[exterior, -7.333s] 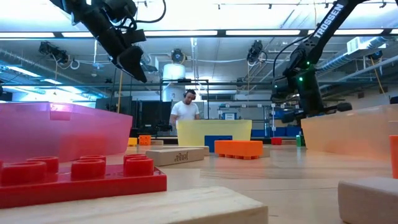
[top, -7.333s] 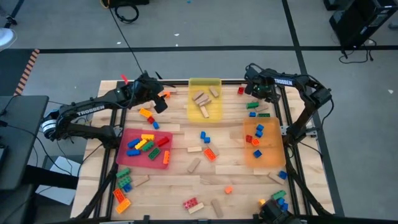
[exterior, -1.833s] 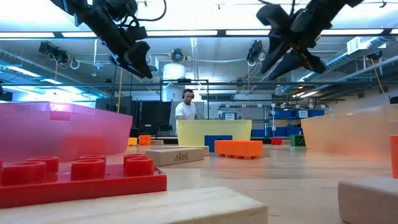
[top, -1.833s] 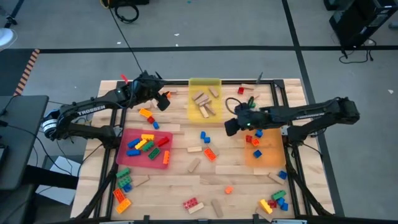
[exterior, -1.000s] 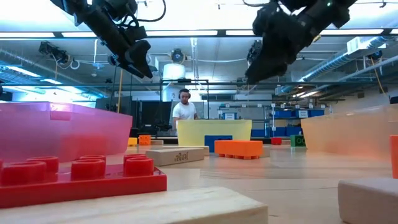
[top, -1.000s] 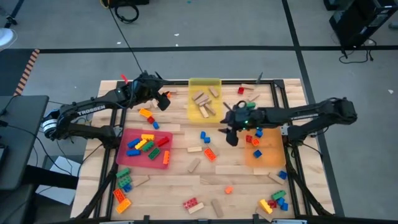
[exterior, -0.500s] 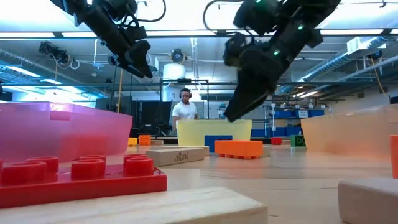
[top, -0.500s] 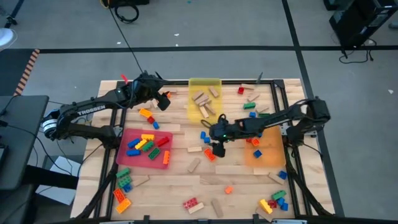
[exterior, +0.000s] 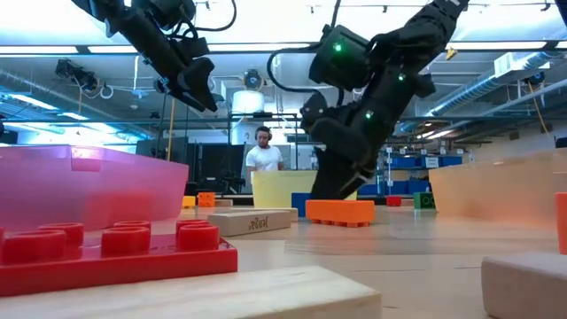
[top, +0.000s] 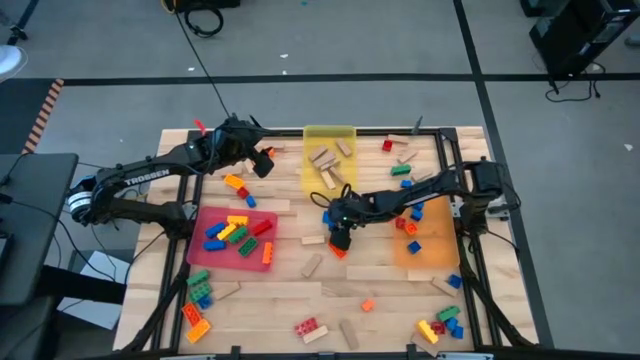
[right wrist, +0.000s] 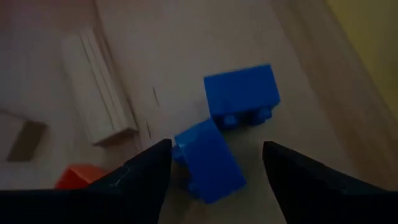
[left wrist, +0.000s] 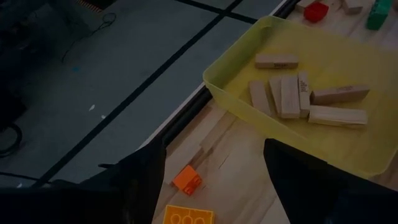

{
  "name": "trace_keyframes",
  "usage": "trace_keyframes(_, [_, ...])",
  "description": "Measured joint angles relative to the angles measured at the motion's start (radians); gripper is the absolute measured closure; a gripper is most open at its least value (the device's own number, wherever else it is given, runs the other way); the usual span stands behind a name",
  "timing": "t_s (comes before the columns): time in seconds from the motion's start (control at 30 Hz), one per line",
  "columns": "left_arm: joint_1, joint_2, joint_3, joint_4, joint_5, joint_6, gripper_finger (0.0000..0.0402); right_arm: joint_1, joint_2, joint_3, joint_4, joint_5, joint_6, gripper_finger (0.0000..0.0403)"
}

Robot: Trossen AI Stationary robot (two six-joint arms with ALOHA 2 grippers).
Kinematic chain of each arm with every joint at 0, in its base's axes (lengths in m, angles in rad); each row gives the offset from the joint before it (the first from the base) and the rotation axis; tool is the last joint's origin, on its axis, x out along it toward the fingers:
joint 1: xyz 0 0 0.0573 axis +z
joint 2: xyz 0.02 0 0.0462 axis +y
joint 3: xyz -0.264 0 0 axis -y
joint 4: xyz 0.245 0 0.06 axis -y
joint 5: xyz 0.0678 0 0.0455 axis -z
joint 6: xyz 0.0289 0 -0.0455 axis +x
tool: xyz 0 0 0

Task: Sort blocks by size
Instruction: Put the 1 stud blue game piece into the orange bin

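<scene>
Blocks lie scattered over the wooden table. My right gripper (top: pixel 337 234) (right wrist: pixel 216 147) is open and low over the table's middle, slanting down. A small blue brick (right wrist: pixel 210 160) lies on the table between its fingers, and a second blue brick (right wrist: pixel 241 93) lies just beyond. An orange brick (exterior: pixel 339 211) sits just in front of it in the low view. My left gripper (top: pixel 262 160) (left wrist: pixel 214 148) hangs open in the air at the far left, over a small orange brick (left wrist: pixel 187 179). My right gripper comes at the small blue brick from above, slanting down. One finger (right wrist: pixel 152 163) stands right at the brick's corner (right wrist: pixel 177 144); I cannot tell whether it touches. The other finger stands clear of it. The brick rests on the table.
The yellow tray (top: pixel 330 132) at the far middle holds wooden blocks (left wrist: pixel 283 93). The red tray (top: pixel 200 222) at the left holds several bricks. The orange tray (top: pixel 432 250) at the right holds a few. A wooden block (right wrist: pixel 99 87) lies near the blue bricks. A person stands far behind the table.
My right gripper has swung from beside the orange tray toward the table's left and near edges. It has sunk and tipped further down, and is now low over the blue bricks in the middle. The bricks lie as before.
</scene>
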Motion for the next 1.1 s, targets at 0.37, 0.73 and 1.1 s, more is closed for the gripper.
trace_keyframes(0.37, [0.0, 0.0, 0.0, 0.001, 0.0, 0.0, 0.0122, -0.001, 0.022, -0.001, 0.013, 0.037, -0.026, 0.0218])
trace_keyframes(0.73, [0.0, 0.0, 0.0, 0.002, 0.0, 0.0, 0.0122, -0.001, -0.136, -0.004, -0.017, 0.031, 0.025, 0.0301])
trace_keyframes(1.1, [0.0, 0.0, 0.0, 0.017, 0.0, -0.013, 0.0122, 0.016, -0.584, -0.002, -0.612, 0.211, 0.532, 0.0301])
